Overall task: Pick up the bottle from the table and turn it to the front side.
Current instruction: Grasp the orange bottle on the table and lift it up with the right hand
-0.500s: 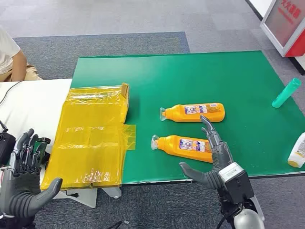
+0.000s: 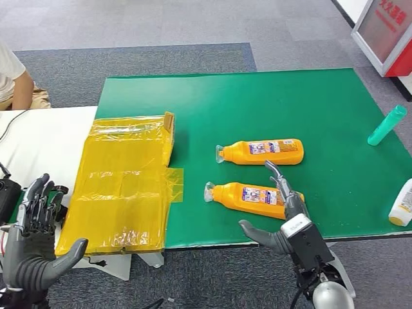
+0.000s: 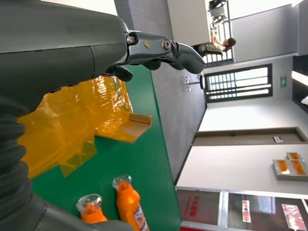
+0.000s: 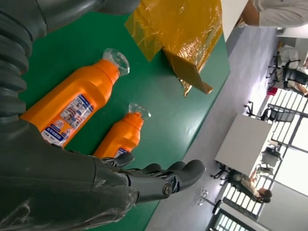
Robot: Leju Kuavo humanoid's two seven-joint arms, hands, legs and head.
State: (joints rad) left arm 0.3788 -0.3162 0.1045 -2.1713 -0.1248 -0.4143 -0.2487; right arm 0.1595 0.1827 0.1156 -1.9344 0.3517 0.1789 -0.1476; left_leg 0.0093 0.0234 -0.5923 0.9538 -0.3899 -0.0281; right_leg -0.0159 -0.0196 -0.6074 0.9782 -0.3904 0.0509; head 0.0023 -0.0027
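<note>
The nearer orange bottle (image 2: 250, 199) lies on its side near the green tabletop's (image 2: 311, 103) front edge, cap left. The right hand (image 2: 284, 215) hovers over its base, fingers spread, empty. A second orange bottle (image 2: 262, 152) lies just behind. The left hand (image 2: 34, 241) hangs open beside the yellow-wrapped box (image 2: 121, 187).

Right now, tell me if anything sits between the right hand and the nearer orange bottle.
Nothing visible does. The right hand hovers open at the table's near edge, its fingers over the base end of the nearer orange bottle, which lies flat on the green mat. The second orange bottle lies behind it, apart.
</note>
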